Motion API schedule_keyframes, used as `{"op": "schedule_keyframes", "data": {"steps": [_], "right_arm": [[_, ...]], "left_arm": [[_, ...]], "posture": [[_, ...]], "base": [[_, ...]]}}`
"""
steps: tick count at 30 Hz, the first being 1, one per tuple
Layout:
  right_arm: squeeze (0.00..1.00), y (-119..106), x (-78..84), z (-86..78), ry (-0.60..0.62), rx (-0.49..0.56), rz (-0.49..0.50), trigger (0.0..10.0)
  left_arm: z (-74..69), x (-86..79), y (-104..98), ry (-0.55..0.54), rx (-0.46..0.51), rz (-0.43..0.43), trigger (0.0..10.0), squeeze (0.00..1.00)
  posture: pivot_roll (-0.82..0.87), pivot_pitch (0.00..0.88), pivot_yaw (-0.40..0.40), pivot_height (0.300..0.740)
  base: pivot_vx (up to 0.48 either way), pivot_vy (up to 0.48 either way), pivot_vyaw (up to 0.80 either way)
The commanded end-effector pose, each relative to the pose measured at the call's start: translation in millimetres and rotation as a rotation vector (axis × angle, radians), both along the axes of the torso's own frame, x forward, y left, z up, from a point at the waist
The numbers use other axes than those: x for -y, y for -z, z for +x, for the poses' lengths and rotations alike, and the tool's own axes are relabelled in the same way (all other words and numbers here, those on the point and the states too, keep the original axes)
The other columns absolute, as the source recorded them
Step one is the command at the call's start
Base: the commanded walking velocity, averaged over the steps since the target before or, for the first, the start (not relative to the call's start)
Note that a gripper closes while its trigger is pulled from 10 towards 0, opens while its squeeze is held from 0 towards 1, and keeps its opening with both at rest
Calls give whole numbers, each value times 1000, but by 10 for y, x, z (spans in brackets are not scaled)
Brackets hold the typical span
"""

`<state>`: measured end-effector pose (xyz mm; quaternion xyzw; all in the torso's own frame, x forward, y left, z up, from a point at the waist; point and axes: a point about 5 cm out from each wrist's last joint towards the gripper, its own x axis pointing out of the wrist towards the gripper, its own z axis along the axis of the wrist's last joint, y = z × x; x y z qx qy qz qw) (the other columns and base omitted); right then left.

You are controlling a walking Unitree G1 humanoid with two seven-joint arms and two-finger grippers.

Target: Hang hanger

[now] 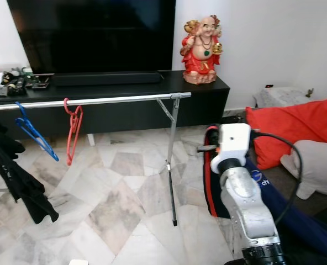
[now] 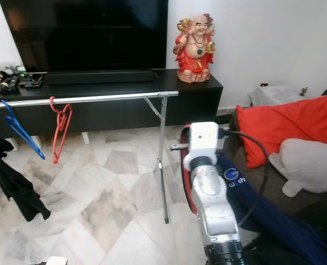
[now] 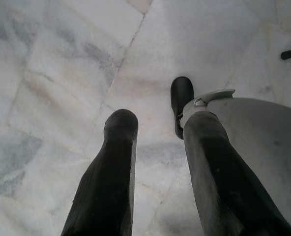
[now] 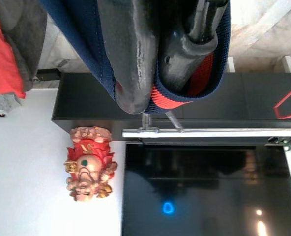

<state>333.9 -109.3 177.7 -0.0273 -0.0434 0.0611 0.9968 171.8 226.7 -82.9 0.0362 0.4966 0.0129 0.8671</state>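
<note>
Right wrist view: the right gripper (image 4: 153, 86) is pinched on a navy-and-red garment (image 4: 185, 93), presumably on the hanger, itself not discernible. The rail (image 1: 97, 100) lies ahead and leftward, long axis crosswise, nearest the right arm. Left gripper (image 3: 158, 142) hangs spread, idle.

We are in a home living room. A large television (image 1: 91, 33) sits on a low black cabinet (image 1: 207, 91) beside a figurine (image 1: 201, 49). Marble floor tiles (image 1: 119, 210) hold a clothes rail (image 1: 97, 100).
</note>
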Motion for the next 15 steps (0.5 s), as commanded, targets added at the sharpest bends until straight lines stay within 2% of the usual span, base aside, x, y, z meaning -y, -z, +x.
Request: {"op": "schedule_keyframes", "data": {"steps": [1, 10, 12, 15], "right_arm": [[0, -9, 13, 4, -6, -8, 6, 10000], [0, -26, -24, 7, -36, 14, -49, 10000], [0, -36, -51, 1, -56, 31, -102, 10000], [0, -44, -51, 1, -58, 34, -103, 10000]], "left_arm": [[30, -7, -15, -9, 6, -6, 10000, 0], [31, -7, -15, -7, 6, -5, 10000, 0], [31, -7, -15, -6, 5, -7, 10000, 0], [32, -6, -15, -6, 5, -7, 10000, 0]], "posture": [[80, 0, 0, 740], [83, 0, 0, 740], [83, 0, 0, 740], [83, 0, 0, 740]], "base": [[0, 334, 0], [0, 335, 0], [0, 336, 522], [0, 334, 800]]}}
